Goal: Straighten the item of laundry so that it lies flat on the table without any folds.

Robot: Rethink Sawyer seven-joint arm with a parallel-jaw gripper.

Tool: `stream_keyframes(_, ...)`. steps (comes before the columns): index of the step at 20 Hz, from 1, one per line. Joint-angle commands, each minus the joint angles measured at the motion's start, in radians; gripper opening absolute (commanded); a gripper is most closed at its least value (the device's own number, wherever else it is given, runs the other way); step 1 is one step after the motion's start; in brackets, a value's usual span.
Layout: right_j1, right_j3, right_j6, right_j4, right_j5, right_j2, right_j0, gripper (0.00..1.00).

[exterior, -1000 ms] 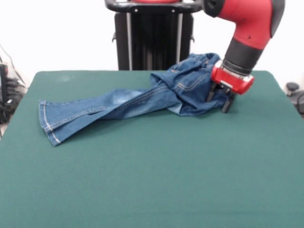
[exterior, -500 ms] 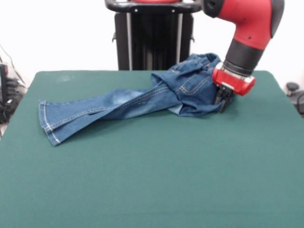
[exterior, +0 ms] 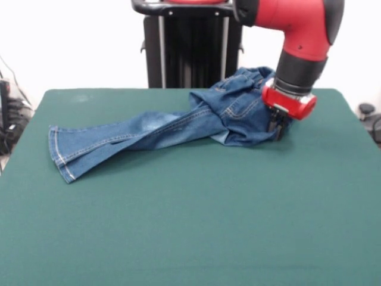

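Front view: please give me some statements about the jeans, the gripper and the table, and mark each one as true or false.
1. The jeans lie fully flat, with no folds. False: the waist end is bunched up in a heap and the legs lie twisted over each other.
2. The gripper is at the waist end of the jeans. True.
3. The gripper is wide open above the cloth. False: it is shut on the edge of the jeans.
4. The leg hems point toward the picture's left. True.
5. The table has a red top. False: it is dark green.
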Motion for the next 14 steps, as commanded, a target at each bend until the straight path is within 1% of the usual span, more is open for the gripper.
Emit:
stream_keyframes(1,0.006,-0.04,0.085,0.025,-0.043,0.201,-0.079,0.0)
stream_keyframes(4,-0.03,-0.066,0.094,0.056,-0.006,0.236,-0.099,0.0)
stream_keyframes(9,-0.033,-0.128,0.134,0.12,0.032,0.25,-0.095,0.0)
stream_keyframes(14,-0.046,-0.184,0.15,0.172,0.109,0.215,-0.062,0.0)
